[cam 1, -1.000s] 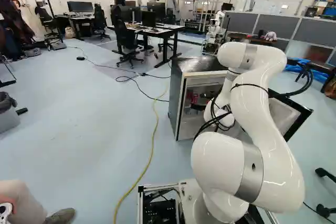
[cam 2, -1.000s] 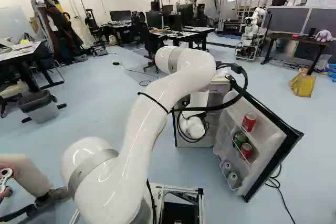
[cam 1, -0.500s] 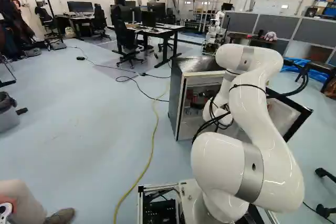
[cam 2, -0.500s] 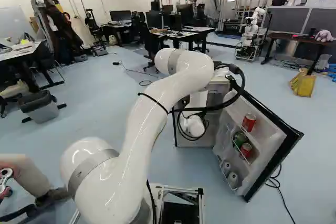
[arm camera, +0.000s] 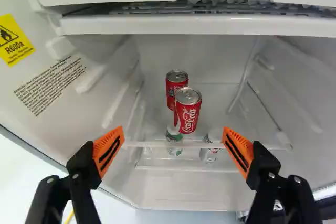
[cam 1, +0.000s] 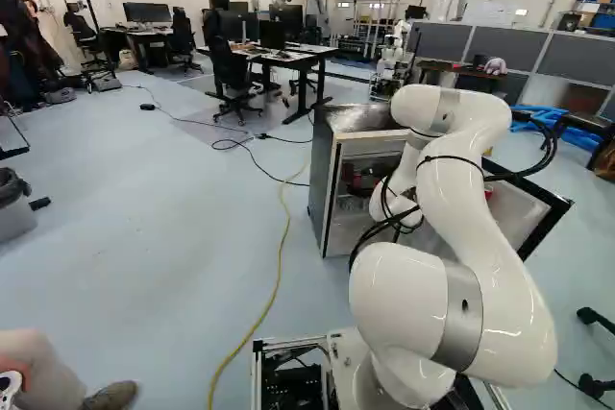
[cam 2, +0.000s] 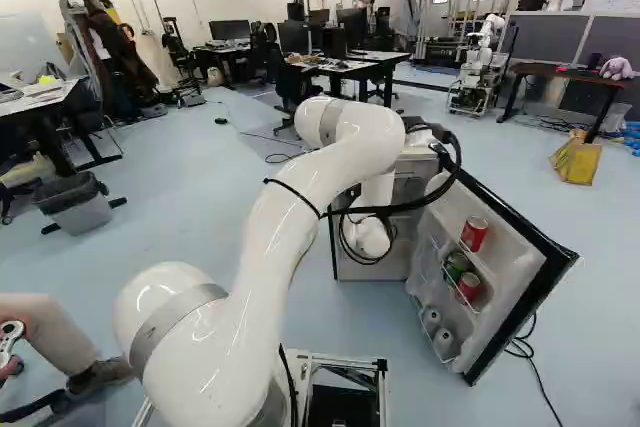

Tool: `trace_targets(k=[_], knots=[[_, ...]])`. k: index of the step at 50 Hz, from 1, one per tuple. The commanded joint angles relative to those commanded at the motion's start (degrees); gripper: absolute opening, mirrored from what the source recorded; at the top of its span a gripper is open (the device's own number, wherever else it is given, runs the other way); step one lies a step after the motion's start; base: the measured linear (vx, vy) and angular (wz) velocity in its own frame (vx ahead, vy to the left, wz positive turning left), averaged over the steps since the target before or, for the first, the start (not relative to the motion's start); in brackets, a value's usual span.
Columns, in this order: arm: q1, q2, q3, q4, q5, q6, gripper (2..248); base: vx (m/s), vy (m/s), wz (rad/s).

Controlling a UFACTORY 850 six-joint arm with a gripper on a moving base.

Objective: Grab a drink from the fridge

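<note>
The hand (cam 1: 363, 178) is released, its two fingers standing wide apart with nothing between them, at the mouth of the open fridge (cam 1: 323, 180). Ahead on the shelf (arm camera: 152, 144) stand two upright red drink cans, the front can (arm camera: 188, 113) and, just behind it, the rear can (arm camera: 174, 88); more cans (cam 2: 474, 234) sit in the door (cam 2: 520, 264).
</note>
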Motion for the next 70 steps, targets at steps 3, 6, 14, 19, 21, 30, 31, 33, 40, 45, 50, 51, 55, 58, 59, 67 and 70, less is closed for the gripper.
trace_targets(k=[3, 6, 14, 19, 21, 30, 31, 33, 40, 45, 50, 51, 55, 58, 59, 67, 70], knots=[[0.10, -0.23, -0.45, 0.00, -0.02, 0.00, 247, 0.000, 0.000, 0.000], [0.20, -0.47, -0.91, 0.00, -0.11, 0.00, 247, 0.000, 0.000, 0.000], [0.47, -1.10, -2.14, 0.00, -0.64, 0.00, 247, 0.000, 0.000, 0.000], [0.64, -1.50, -2.91, 0.00, -1.12, 0.00, 247, 0.000, 0.000, 0.000], [0.70, -1.66, -3.22, 0.00, -1.34, 0.00, 247, 0.000, 0.000, 0.000], [0.99, -2.38, -4.62, 0.00, -2.32, 0.00, 247, 0.000, 0.000, 0.000], [1.03, -2.46, -4.78, 0.00, -2.43, 0.00, 247, 0.000, 0.000, 0.000], [1.09, -2.62, -5.09, 0.00, -2.65, 0.00, 247, 0.000, 0.000, 0.000], [1.19, -2.87, -5.57, 0.00, -3.09, 0.00, 247, 0.000, 0.000, 0.000], [1.20, -2.92, -5.66, 0.00, -3.16, 0.00, 247, 0.000, 0.000, 0.000], [1.21, -2.92, -5.67, 0.00, -3.16, 0.00, 244, 0.000, 0.000, 0.000], [1.21, -2.92, -5.67, 0.00, -3.16, 0.00, 244, 0.000, 0.000, 0.000], [1.21, -2.92, -5.67, 0.00, -3.16, 0.00, 231, 0.000, 0.000, 0.000], [1.21, -2.92, -5.67, 0.00, -3.16, 0.00, 231, 0.000, 0.000, 0.000], [1.21, -2.92, -5.67, 0.00, -3.16, 0.00, 231, 0.000, 0.000, 0.000], [1.21, -2.92, -5.67, 0.00, -3.16, 0.00, 215, 0.000, 0.000, 0.000], [1.21, -2.92, -5.67, 0.00, -3.16, 0.00, 216, 0.000, 0.000, 0.000]])
